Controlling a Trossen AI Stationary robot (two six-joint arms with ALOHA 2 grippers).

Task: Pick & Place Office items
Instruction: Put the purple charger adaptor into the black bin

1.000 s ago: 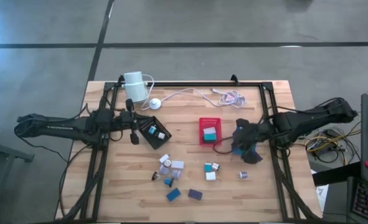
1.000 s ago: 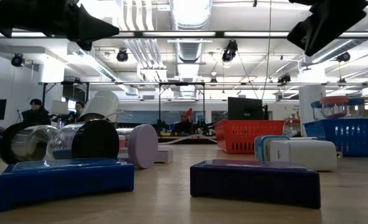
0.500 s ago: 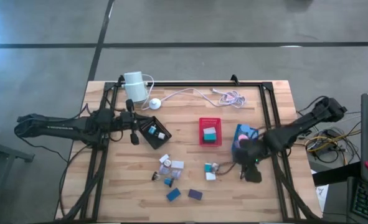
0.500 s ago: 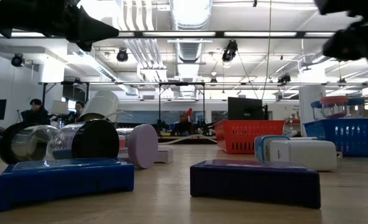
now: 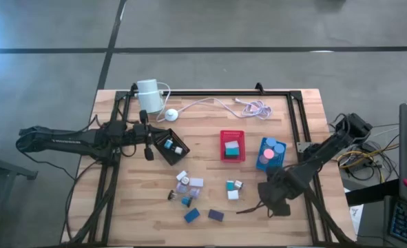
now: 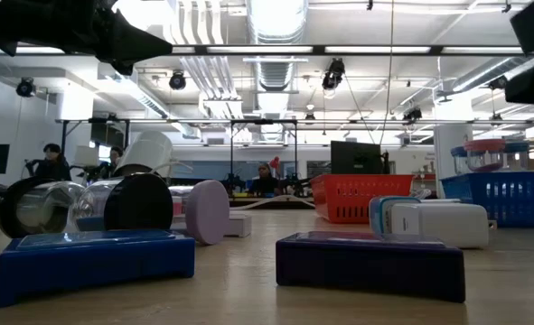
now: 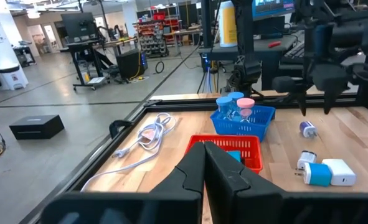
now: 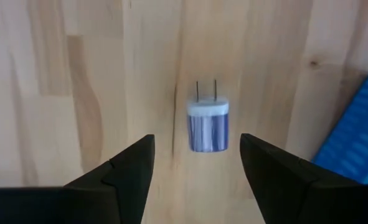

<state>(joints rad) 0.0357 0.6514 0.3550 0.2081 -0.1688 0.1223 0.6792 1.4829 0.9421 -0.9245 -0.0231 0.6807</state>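
The counter [image 5: 120,207] is pale wood with visible grain and knots, its finish smooth and matt. The small plug adapter [image 8: 208,127] lying on it looks like plastic, purple-striped with a white end and two thin metal prongs. The red tray [image 7: 233,147] and blue tray [image 7: 258,119] are moulded plastic lattice. The right gripper [image 8: 196,171] has matt black fingers.
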